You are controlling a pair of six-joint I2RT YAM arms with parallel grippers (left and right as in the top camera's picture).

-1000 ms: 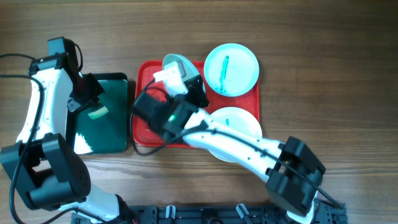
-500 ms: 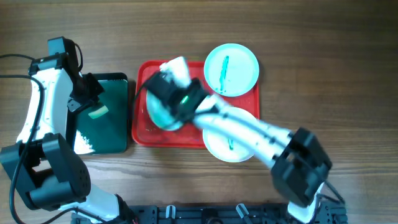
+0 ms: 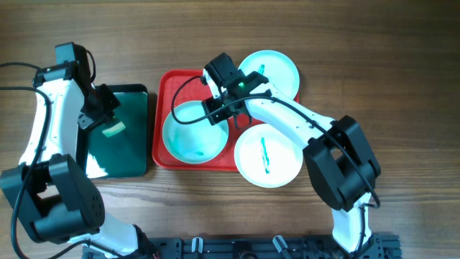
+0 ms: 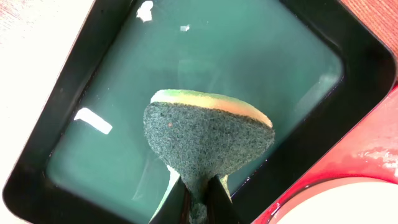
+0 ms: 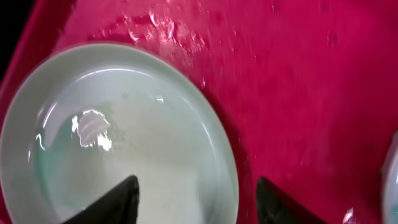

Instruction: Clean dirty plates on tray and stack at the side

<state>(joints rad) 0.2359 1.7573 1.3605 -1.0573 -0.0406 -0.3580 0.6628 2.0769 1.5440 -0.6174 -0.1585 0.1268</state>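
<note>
The red tray [image 3: 167,83] holds three plates. On its left part one plate [image 3: 194,133] lies flat with a faint teal film. My right gripper [image 3: 218,114] hovers over that plate's right rim, open, its fingers [image 5: 118,202] straddling the rim of the plate [image 5: 112,137] without touching it. A second plate [image 3: 267,79] with a teal smear sits at the tray's back right corner. A third smeared plate [image 3: 267,155] overhangs the front edge. My left gripper [image 4: 198,193] is shut on a green-faced sponge [image 4: 208,134] above the dark green tray [image 3: 126,155].
The dark green tray [image 4: 74,149] has a black rim and holds shallow water; it stands just left of the red tray. Water drops lie on the red tray floor [image 5: 298,74]. Bare wooden table [image 3: 374,65] surrounds both trays.
The right gripper laid the tilted plate flat on the tray's left part, let go and opened. The left arm and sponge have not moved.
</note>
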